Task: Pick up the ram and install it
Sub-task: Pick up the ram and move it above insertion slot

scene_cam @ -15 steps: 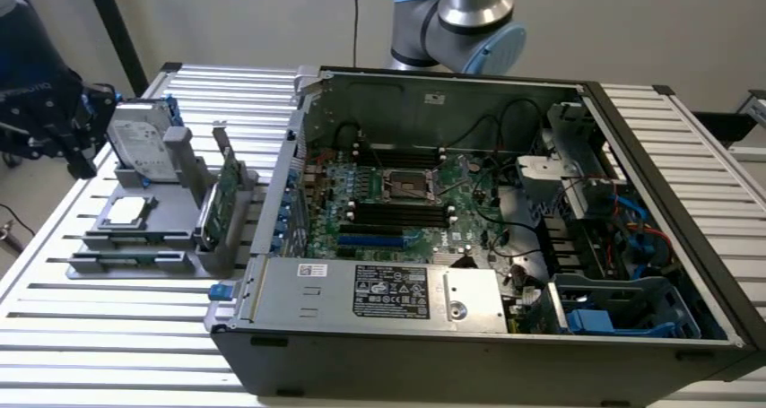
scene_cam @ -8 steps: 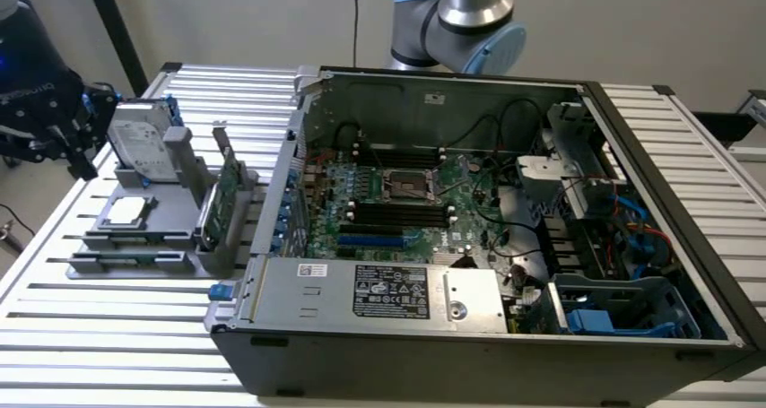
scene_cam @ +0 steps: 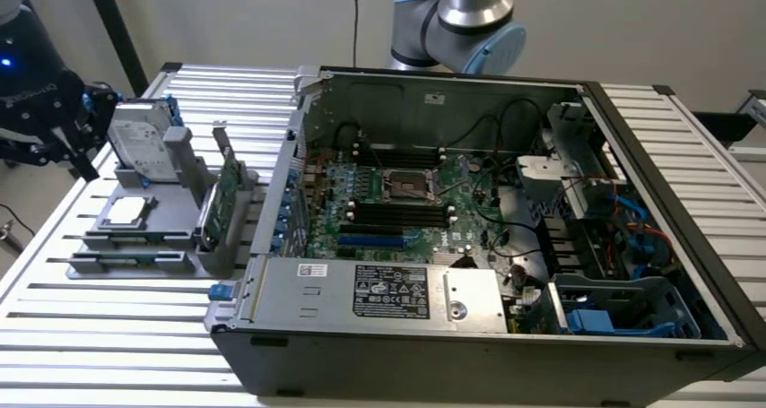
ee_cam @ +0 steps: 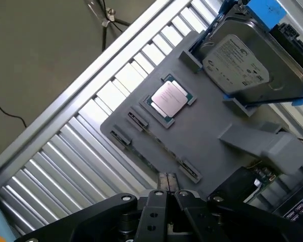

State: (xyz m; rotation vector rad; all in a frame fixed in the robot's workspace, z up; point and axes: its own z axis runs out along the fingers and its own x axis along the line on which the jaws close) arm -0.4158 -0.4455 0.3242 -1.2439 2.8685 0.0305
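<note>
Black two-finger gripper (ee_cam: 167, 182): pads together on nothing, above flat grey plastic tray (ee_cam: 207, 126). Long, narrow green circuit-board ram (ee_cam: 162, 147): seemingly on edge between that tray's clips, a mere thin line. Probably light, stiff, fragile; best pinched across its flat faces, mid-length. Counted: one open black computer case (scene_cam: 479, 359), one tray, one silver hard drive (ee_cam: 235, 63), one square processor chip (ee_cam: 167, 98), two rams.

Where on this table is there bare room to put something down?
Bare slats of the table lie in front of the grey holder, at the exterior view's lower left, and beyond the computer case on its right. The holder and the case's inside are crowded.
</note>
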